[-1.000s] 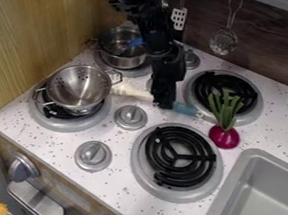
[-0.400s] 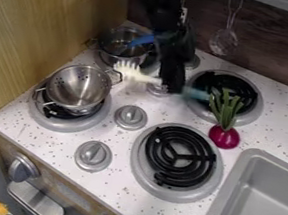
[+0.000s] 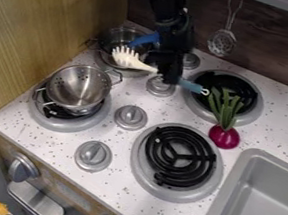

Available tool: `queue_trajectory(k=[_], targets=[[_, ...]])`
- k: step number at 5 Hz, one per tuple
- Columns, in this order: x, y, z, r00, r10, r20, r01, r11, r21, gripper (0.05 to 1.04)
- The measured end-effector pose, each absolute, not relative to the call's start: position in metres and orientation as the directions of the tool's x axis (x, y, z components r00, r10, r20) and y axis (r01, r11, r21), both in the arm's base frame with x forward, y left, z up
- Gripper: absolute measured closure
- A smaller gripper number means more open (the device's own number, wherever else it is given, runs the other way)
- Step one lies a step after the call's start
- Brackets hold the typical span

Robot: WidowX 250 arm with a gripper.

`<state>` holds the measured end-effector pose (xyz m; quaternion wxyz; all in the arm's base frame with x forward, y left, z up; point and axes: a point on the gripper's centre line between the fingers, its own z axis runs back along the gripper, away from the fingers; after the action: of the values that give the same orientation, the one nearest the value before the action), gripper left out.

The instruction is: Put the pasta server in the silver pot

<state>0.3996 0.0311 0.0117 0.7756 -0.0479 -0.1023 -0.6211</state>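
Observation:
The black gripper (image 3: 170, 77) hangs near the back of the stove, shut on the middle of the pasta server (image 3: 136, 63). The server's cream toothed head points left, in front of the silver pot's right part, and its blue handle end with a loop sticks out to the right over the back right burner's edge. The silver pot (image 3: 113, 41) stands on the back left burner, partly hidden by the server and the arm. Something blue (image 3: 145, 39) shows at the pot's right side.
A silver colander (image 3: 78, 88) sits on the front left burner. The red onion (image 3: 224, 136) with green leaves lies between the right burners. Stove knobs (image 3: 131, 117) stand among the burners. A grey sink (image 3: 255, 196) is at the lower right; a slotted ladle (image 3: 222, 41) hangs behind.
The gripper has lifted the pasta server off the counter and carried it up and toward the back. The colander, pot and onion have stayed put.

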Motion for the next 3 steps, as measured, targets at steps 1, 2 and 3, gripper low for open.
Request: queue_trajectory(k=[1, 2, 3], targets=[[0.393, 0.037, 0.017, 0.270, -0.943, 0.194, 0.959, 0.282, 0.034, 0.858], [0.384, 0.044, 0.025, 0.370, -0.906, 0.206, 0.922, 0.385, 0.038, 0.858], [0.377, 0.047, 0.037, 0.446, -0.865, 0.230, 0.873, 0.477, 0.099, 0.858]])
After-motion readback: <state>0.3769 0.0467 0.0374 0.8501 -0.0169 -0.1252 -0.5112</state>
